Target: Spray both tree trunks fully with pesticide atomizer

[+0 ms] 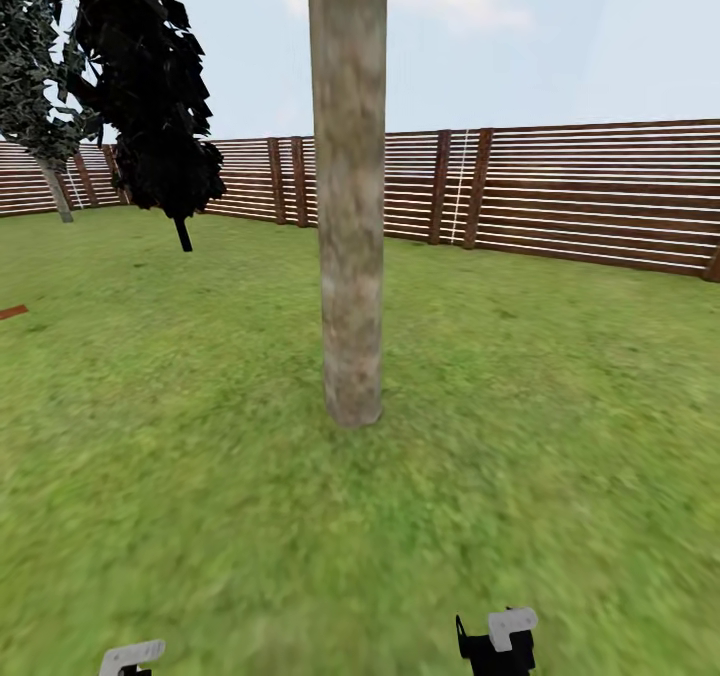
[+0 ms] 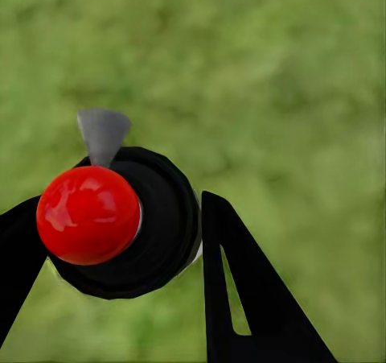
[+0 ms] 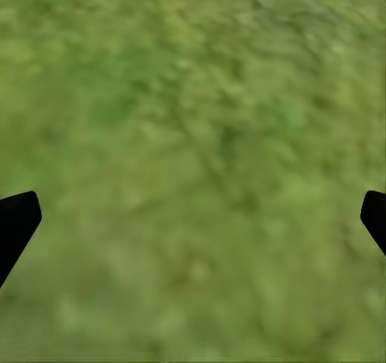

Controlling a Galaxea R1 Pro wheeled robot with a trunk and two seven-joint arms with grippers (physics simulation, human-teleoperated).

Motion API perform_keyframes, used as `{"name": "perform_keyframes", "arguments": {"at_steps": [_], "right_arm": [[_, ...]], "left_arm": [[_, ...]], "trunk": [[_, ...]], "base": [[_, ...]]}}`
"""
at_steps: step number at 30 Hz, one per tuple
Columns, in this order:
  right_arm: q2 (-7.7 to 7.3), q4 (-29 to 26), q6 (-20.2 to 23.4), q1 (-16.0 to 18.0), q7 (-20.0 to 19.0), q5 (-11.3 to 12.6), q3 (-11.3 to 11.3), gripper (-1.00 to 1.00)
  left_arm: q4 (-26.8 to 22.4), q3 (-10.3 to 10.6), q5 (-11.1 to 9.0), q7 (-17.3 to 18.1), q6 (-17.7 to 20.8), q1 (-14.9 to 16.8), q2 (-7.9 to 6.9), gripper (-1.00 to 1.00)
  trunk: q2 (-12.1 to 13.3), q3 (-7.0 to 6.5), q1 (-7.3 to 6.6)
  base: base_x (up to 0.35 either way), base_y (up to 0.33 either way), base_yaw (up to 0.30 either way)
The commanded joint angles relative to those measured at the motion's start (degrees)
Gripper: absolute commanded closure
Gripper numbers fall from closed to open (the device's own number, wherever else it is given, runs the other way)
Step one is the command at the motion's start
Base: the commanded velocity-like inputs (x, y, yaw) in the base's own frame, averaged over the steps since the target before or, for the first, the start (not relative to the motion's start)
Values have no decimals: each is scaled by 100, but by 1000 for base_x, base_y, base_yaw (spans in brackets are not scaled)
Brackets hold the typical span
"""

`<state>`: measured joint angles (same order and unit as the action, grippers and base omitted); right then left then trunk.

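A: Item 1, garden. Lawn (image 1: pixel 560 436), wide green grass, ringed by slat fence (image 1: pixel 600 196), reddish-brown. Largest thing on the list.

B: Item 2?

A: Tree trunk (image 1: pixel 348 186), dead ahead of the robot, centre of head view. Thick, straight, no branches, mottled pale grey-brown bark, slight flare at base. Crown out of frame. No white specks on it that I can see, so prob. unsprayed as yet.

B: Other trees?

A: Dark narrow tree (image 1: pixel 150 86) far left by fence, not a target. Paler leafy tree (image 1: pixel 30 76) behind it at the frame edge, thin trunk; can't tell if it's the 2nd target.

B: Item 3, the atomizer?

A: Pesticide atomizer (image 2: pixel 121 222), in the left gripper (image 2: pixel 121 242). Seen from above in left wrist view: round black body, glossy red ball cap, grey wedge-shaped nozzle poking out one side. Black fingers flank the body either side, clenched round it, off the grass.

B: Why held low?

A: Judgement: carried upright at the robot's side while it squares up to the trunk; nozzle needs raising and aiming next.

B: Right side?

A: Right gripper (image 3: pixel 193 218), released, fingertips well apart, nothing between, grass below. Free as spare, I'd say.
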<state>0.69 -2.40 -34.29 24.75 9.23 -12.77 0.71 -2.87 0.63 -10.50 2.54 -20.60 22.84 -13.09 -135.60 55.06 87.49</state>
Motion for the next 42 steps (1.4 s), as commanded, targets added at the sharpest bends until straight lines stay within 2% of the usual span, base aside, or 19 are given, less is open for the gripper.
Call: {"name": "perform_keyframes", "arguments": {"at_steps": [1, 9, 16, 18, 21, 24, 25, 26, 28, 30, 31, 33, 34, 35, 36, 38, 42], "right_arm": [[1, 5, -7, 4, 52, -60, 8, -100], [6, 3, -7, 4, 60, -60, 7, -100], [2, -98, 3, 11, 45, -80, -5, -100], [-4, -346, 13, 12, 36, -91, -8, -100], [-13, -962, 120, 12, -54, -123, -69, -100], [-25, -1595, 337, 12, -637, -400, -314, -100], [-25, -1835, 446, 12, -1019, -608, -373, -100], [-25, -1954, 508, 12, -1257, -765, -397, -100], [-25, -2142, 639, 44, -1987, -1315, -423, -100], [-25, -2200, 684, 198, -2664, -1730, -430, -100], [-22, -2207, 691, 317, -3026, -1822, -434, -100], [-10, -2223, 700, 506, -3667, -1872, -439, -100], [-6, -2225, 705, 556, -3853, -1877, -439, -100], [2, -2235, 713, 613, -4123, -1882, -440, -100], [9, -2246, 723, 662, -4438, -1886, -440, -100], [10, -2247, 729, 668, -4486, -1886, -440, -100], [20, -2248, 726, 671, -4516, -1907, -470, -100]], "left_arm": [[5, 8, -49, 27, -16, 2, -1, 100], [9, 11, -41, 19, -20, 4, -9, 100], [-84, 83, 17, 45, -8, 16, 68, 100], [-179, 98, 84, 52, -6, 55, 63, 100], [-444, 109, 336, 56, 14, 93, 40, 100], [-639, 107, 900, 137, 40, 106, 0, 100], [-713, 106, 1315, 295, 45, 129, -13, 100], [-768, 105, 1614, 471, 49, 178, -18, 100], [-908, 99, 2584, 1488, 75, 444, -34, 100], [-963, 98, 3348, 2704, 94, 781, -50, 100], [-971, 96, 3670, 3145, 104, 951, -49, 100], [-985, 100, 4268, 3561, 351, 1143, -8, 100], [-992, 98, 4447, 3634, 471, 1182, 9, 100], [-1022, 97, 4719, 3718, 609, 1232, 26, 100], [-1062, 96, 5200, 3974, 734, 1283, 51, 100], [-1077, 95, 5311, 4173, 751, 1290, 68, 100], [-1168, 129, 5371, 4318, 758, 1293, 158, 100]], "trunk": [[-2, 5, 1], [-2, 5, 1], [-2, 5, 1], [-2, 5, 1], [-2, 5, 1], [-2, 5, 1], [-2, 5, 1], [-2, 5, 1], [-2, 5, 1], [-2, 5, 1], [-2, 5, 1], [-2, 5, 1], [-2, 5, 1], [-2, 5, 1], [-2, 5, 1], [-2, 5, 1], [-2, 5, 1]], "base": [[282, 0, 0], [323, 0, 0], [298, 0, 0], [118, 0, 0], [40, 0, 0], [8, 0, 0], [3, 0, 0], [2, 0, 0], [0, 0, 0], [0, 0, 0], [0, 0, 0], [0, 0, 0], [0, 0, 0], [0, 0, 0], [0, 0, 0], [0, 0, 0], [0, 0, 0]]}}
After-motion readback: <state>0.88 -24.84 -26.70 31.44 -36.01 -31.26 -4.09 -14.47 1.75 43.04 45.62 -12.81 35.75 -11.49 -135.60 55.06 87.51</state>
